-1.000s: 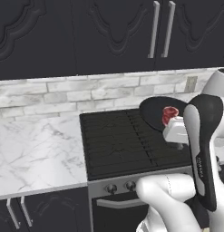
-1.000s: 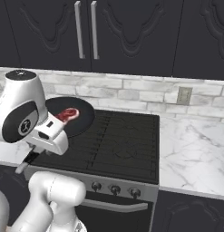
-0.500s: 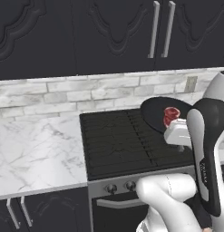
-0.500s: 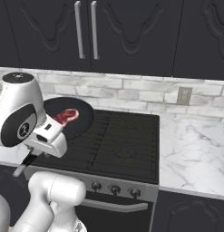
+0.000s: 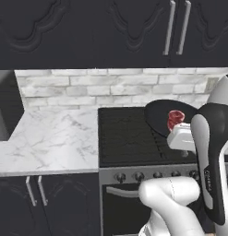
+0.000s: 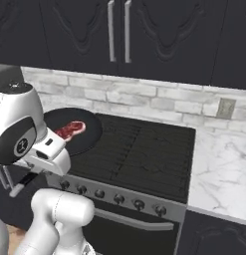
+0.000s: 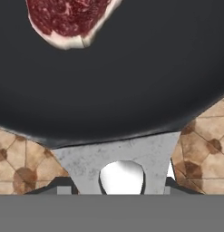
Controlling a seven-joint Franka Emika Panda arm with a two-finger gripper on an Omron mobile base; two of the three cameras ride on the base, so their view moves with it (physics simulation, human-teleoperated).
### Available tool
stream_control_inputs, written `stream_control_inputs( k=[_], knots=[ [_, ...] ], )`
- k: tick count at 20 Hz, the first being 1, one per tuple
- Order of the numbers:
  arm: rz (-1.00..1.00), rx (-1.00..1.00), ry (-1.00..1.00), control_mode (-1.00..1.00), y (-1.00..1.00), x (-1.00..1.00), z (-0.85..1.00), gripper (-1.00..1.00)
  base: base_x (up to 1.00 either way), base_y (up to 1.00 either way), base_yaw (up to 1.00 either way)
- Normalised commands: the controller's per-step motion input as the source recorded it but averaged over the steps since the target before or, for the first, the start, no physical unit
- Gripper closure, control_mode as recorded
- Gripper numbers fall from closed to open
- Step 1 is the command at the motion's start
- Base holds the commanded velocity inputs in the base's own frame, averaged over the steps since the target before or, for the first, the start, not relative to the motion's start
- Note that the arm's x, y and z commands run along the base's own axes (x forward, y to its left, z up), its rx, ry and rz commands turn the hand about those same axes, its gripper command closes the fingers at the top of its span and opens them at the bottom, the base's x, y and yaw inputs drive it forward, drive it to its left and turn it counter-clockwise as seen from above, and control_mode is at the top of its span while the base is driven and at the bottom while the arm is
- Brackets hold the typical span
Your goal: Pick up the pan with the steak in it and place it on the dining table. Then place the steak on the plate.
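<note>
We have the pan (image 6: 73,130) lifted off the stove (image 6: 139,154), steak (image 6: 69,129) lying loose in it. In the hand view the pan's grey handle bracket (image 7: 118,152) runs down toward the gripper, so we judge it clamped on the handle, but the fingertips are hidden and we cannot tell for sure. Risk: any tilt while swinging away slides the steak over the low rim, or the handle twists in the grip. Tiled floor (image 7: 202,136) shows below the pan edge, so it overhangs the stove front. Backsplash (image 5: 111,90) and upper cabinets (image 5: 134,32) sit close behind; open room is toward us.
</note>
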Motion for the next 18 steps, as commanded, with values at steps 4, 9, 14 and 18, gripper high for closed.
stream_control_inputs(
  k=[4, 9, 14, 18],
  knots=[
    [0.00, 0.00, 0.00, 1.00, 0.00, 0.00, 0.00, 1.00, -0.10, 0.00, 0.42],
    [0.00, 0.00, 0.00, 1.00, 0.00, 0.00, 0.00, 1.00, -0.05, 0.00, 0.43],
    [0.00, 0.00, 0.00, 1.00, 0.00, 0.00, 0.00, 1.00, -0.07, 0.00, 0.44],
    [0.00, 0.00, 0.00, 1.00, 0.00, 0.00, 0.00, 1.00, -0.24, 0.00, 0.40]
  ],
)
